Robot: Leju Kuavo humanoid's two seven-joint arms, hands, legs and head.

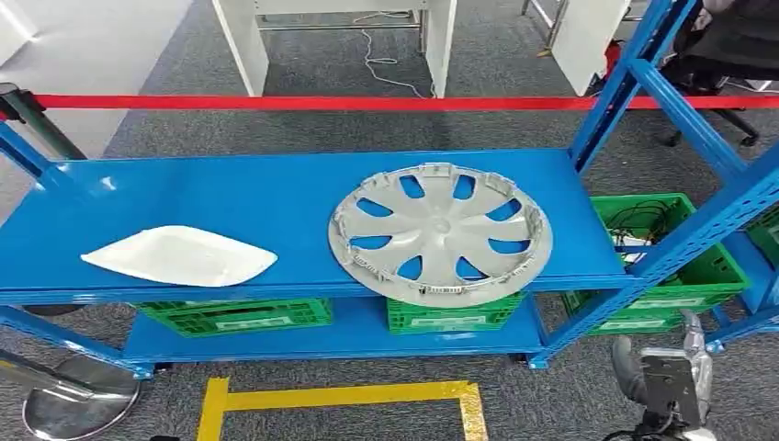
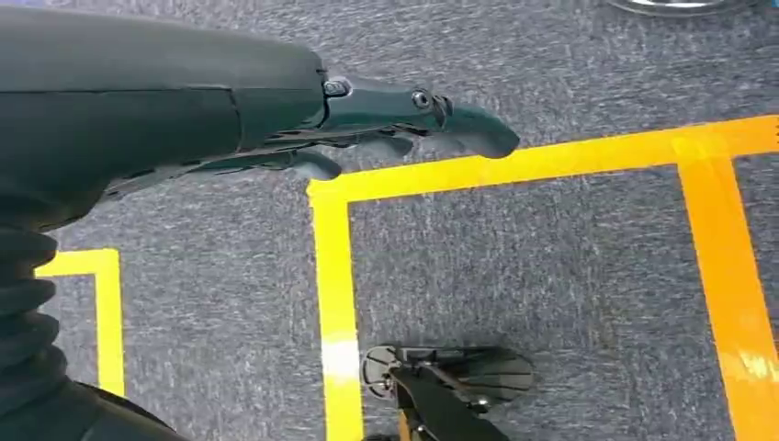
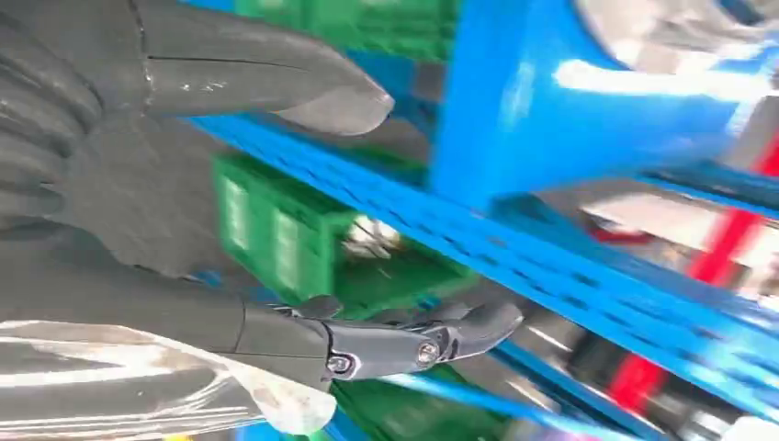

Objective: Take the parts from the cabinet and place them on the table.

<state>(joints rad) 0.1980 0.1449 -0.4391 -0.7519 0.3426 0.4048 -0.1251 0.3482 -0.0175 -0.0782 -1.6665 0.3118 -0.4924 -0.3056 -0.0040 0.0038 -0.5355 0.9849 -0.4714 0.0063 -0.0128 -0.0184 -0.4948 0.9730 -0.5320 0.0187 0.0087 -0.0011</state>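
The left hand (image 2: pixel 367 124) hangs low, palm turned inward, its dark fingers (image 2: pixel 459 124) stretched out nearly straight and lying close together, holding nothing. The right hand (image 3: pixel 276 220) is raised and spread: the thick grey thumb (image 3: pixel 303 87) stands well apart from the darker fingers (image 3: pixel 432 340), which curl slightly at the tips, with nothing between them. The right wrist view is blurred, so the hand may be moving. From the head view the right arm (image 1: pixel 675 381) comes up at the lower right.

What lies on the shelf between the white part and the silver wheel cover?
Nothing: in the head view, the stretch of blue shelf between the white part and the wheel cover is bare.
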